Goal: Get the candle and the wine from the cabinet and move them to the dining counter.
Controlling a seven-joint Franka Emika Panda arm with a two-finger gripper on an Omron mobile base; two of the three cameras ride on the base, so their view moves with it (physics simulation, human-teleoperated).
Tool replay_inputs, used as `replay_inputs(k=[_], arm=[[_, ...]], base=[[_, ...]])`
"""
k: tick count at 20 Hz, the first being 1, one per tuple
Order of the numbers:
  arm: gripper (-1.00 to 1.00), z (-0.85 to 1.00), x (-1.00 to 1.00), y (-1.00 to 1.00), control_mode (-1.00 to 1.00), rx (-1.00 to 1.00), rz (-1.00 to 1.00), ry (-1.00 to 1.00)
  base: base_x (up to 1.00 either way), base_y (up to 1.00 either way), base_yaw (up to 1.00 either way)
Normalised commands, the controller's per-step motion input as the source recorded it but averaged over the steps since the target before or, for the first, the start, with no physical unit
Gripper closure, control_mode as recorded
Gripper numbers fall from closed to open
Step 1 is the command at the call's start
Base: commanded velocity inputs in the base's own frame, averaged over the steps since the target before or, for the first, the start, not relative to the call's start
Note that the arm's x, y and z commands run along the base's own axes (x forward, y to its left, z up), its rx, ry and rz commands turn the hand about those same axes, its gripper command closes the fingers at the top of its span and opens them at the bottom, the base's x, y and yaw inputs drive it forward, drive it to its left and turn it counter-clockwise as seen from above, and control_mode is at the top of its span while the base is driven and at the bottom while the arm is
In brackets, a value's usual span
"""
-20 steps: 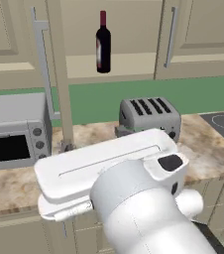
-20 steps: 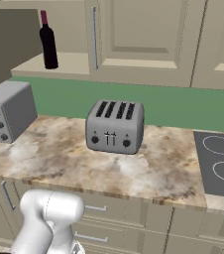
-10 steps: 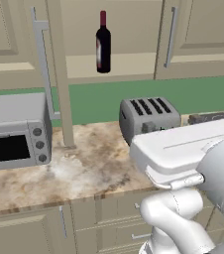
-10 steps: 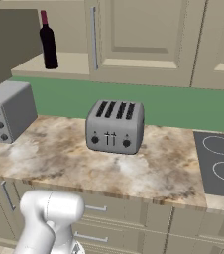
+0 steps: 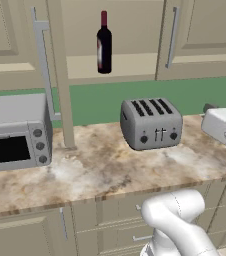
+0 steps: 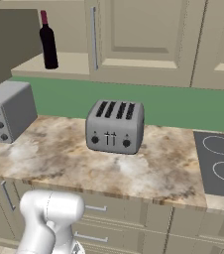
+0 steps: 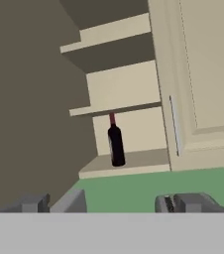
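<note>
- Left base view: wine (image 5: 104, 43), one dark bottle with red neck and pale label, upright on the lowest shelf of the open cabinet (image 5: 115, 65), upper centre of the frame.
- Same view: the cabinet's open door (image 5: 60, 75) seen edge-on left of the bottle, with a long silver bar handle (image 5: 42, 65); a shut panelled door (image 5: 200, 35) to the right.
- Same view: silver four-slot toaster (image 5: 150, 122) on the marbled worktop (image 5: 95, 175), centre right; grey toaster oven (image 5: 16, 131) at the left edge; green backsplash (image 5: 105, 102) behind both.
- Same view: white robot arm (image 5: 177, 225) at bottom centre right, another white part of it at the right edge.
- Right base view: wine (image 6: 48, 42) upright on the cabinet (image 6: 59, 63) shelf, upper left; shut cabinet doors fill the upper centre and right.
- Same view: toaster (image 6: 115, 126) mid-frame on the worktop (image 6: 148, 168); toaster oven (image 6: 5, 111) at the left edge; dark cooktop (image 6: 220, 163) with ring marks at the right edge.
- Same view: arm (image 6: 47, 221) at lower left, in front of drawer fronts.
- Hand view: wine (image 7: 115, 143) at the centre, upright on the cabinet (image 7: 134, 159) shelf; two more shelves above it; the dark inner face of the open door along the left.
- Same view: end effector (image 7: 118, 202) released, its fingertips (image 7: 183, 202) spread wide along the bottom, well apart from the bottle, nothing between them.
</note>
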Motion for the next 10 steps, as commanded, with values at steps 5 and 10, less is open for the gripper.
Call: replay_inputs(k=[5,10], arm=[[-1.0,0.0,0.58,-0.77,-1.0,0.06,0.0,0.03],[-1.0,0.0,0.75,-0.5,-1.0,0.07,0.0,0.01]], base=[[0.0,0.0,0.0],[0.0,0.0,0.0]])
